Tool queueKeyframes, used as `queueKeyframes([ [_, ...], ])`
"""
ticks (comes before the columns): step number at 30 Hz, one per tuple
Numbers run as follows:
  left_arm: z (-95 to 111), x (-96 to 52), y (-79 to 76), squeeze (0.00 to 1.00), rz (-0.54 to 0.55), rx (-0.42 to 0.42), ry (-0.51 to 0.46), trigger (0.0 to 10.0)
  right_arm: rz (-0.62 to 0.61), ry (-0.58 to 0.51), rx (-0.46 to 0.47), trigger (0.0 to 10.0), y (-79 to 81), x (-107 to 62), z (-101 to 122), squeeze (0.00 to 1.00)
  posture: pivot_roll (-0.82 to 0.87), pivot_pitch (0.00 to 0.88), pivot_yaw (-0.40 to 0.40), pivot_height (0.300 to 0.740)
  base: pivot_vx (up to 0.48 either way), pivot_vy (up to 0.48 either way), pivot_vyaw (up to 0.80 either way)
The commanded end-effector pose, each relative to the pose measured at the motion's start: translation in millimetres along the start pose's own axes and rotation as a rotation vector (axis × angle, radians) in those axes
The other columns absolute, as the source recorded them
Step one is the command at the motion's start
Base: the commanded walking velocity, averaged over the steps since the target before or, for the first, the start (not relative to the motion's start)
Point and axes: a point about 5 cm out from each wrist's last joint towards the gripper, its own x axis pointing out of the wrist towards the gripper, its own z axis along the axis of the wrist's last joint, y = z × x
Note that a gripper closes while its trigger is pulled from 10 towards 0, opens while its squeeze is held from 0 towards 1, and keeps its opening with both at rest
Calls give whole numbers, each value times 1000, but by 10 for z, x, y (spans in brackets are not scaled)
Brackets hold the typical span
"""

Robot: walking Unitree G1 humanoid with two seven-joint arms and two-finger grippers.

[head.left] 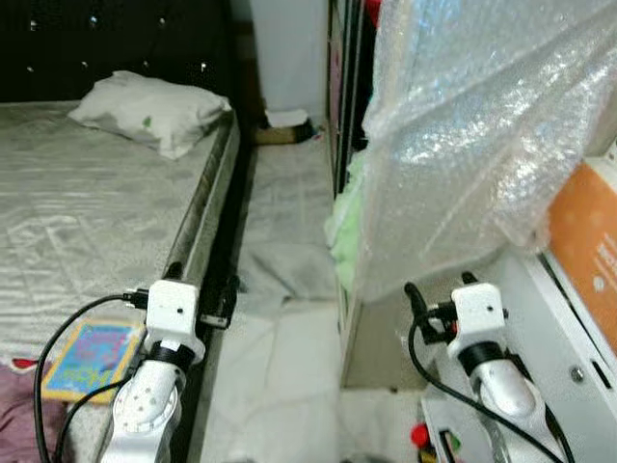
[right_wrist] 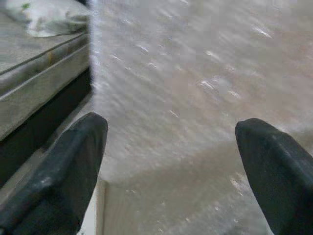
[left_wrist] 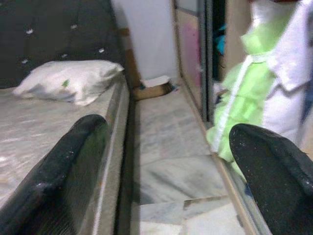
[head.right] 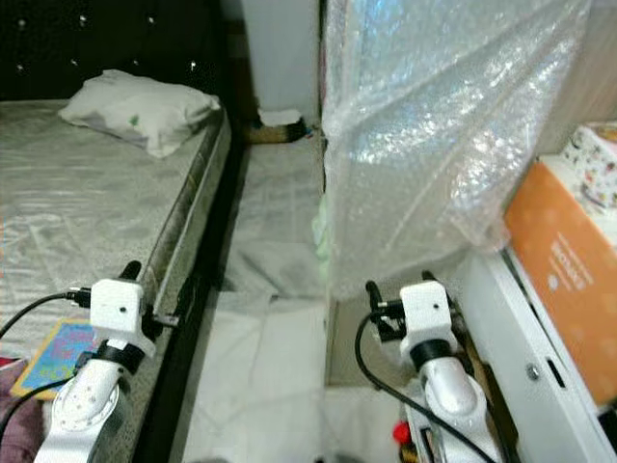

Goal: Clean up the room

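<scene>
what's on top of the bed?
A pillow lies at the head of the bed, and a colourful book near its foot. Dark red cloth covers the corner; anything under it is hidden.

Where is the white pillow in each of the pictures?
Left eye view: the pillow lies at the upper left, on the bed by the dark headboard.
Right eye view: upper left again, on the same corner of the bed.
Left wrist view: on the bed, beyond the gripper's fingers.
Right wrist view: its edge peeks in at a corner, beside the bubble wrap.
Shared landmark: the bed's edge along the floor strip.
</scene>
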Motion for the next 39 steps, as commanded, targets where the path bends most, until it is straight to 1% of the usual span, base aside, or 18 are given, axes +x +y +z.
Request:
queueKeyframes([
  [1, 2, 8, 38, 0, 14, 9, -2, 10000, 9, -27, 1, 10000, 14, 38, 67, 0, 40, 0, -16, 740, 0, 0, 0],
  [16, -9, 14, 31, 0, 0, -1, 7, 10000, 21, -47, -1, 10000, 42, 57, 122, 0, 36, 0, -7, 740, 0, 0, 0],
  [19, -6, 18, 24, 0, -4, 0, 7, 10000, 42, -59, -27, 10000, 67, 50, 179, 0, 36, 0, -7, 740, 0, 0, 800],
  [31, 2, 52, 20, 0, 1, 1, 1, 10000, 81, -75, -10, 10000, 78, 74, 288, 0, 34, 0, -8, 740, 0, 0, 800],
  [33, 4, 57, 19, 0, 2, 2, 0, 10000, 81, -65, -14, 10000, 64, 73, 289, 0, 32, 0, -8, 740, 0, 0, 800],
  [36, 0, 63, 17, 0, 5, 5, 4, 10000, 34, -2, -53, 10000, -12, 39, 250, 0, 32, 0, -9, 740, 0, 0, 800],
  [37, -1, 64, 17, 0, 6, 5, 4, 10000, 9, 21, -73, 10000, -51, 22, 232, 0, 32, 0, -9, 740, 0, 0, 463],
  [39, -5, 66, 14, 0, 5, 5, 6, 10000, -50, 72, -77, 10000, -142, -39, 182, 0, 31, 0, -12, 740, 0, 0, 447],
])
